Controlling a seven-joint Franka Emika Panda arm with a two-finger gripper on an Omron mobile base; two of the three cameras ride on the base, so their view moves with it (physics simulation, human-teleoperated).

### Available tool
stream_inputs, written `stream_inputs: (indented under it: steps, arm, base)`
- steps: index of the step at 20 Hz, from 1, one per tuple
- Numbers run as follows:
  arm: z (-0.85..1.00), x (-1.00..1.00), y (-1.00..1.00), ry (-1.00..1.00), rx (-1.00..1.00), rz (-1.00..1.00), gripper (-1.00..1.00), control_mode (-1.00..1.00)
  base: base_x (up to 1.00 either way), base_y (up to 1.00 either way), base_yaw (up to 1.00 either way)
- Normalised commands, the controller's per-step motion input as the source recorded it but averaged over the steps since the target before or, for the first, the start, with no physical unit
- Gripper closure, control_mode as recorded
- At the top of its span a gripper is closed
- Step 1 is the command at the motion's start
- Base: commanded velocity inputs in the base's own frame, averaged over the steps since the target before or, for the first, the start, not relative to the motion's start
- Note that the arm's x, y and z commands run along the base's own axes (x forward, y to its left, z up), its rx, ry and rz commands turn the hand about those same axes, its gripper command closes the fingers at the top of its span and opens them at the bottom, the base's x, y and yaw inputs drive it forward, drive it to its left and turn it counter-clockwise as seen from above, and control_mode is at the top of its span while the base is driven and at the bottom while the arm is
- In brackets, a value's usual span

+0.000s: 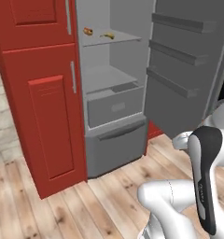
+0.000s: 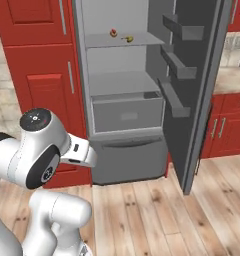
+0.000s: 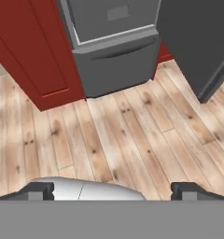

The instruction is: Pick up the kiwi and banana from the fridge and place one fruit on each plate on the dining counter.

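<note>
Banana (image 1: 107,34): upper fridge (image 1: 115,84) shelf; light, soft, probably bruisable; take mid-curve.
Fingers (image 3: 39,190): apart, holding nothing, over floor.

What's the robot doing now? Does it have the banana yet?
Gripper open, empty, above the wood floor. Banana on the top shelf of the open fridge, not picked up. Nothing in the way.
</note>
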Motion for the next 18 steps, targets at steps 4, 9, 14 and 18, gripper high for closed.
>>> stream_inputs:
  steps: [4, 9, 14, 18]
  arm:
    - [0.0, 0.0, 0.0, 0.0, 0.0, 0.0, -1.0, 1.0]
    - [0.0, 0.0, 0.0, 0.0, 0.0, 0.0, -1.0, 1.0]
    - [0.0, 0.0, 0.0, 0.0, 0.0, 0.0, -1.0, 1.0]
    - [0.0, 0.0, 0.0, 0.0, 0.0, 0.0, -1.0, 1.0]
  base:
    - [0.98, -0.1, 0.21]
    - [0.89, -0.22, 0.29]
    - [0.77, -0.31, 0.27]
    - [0.59, -0.32, 0.1]
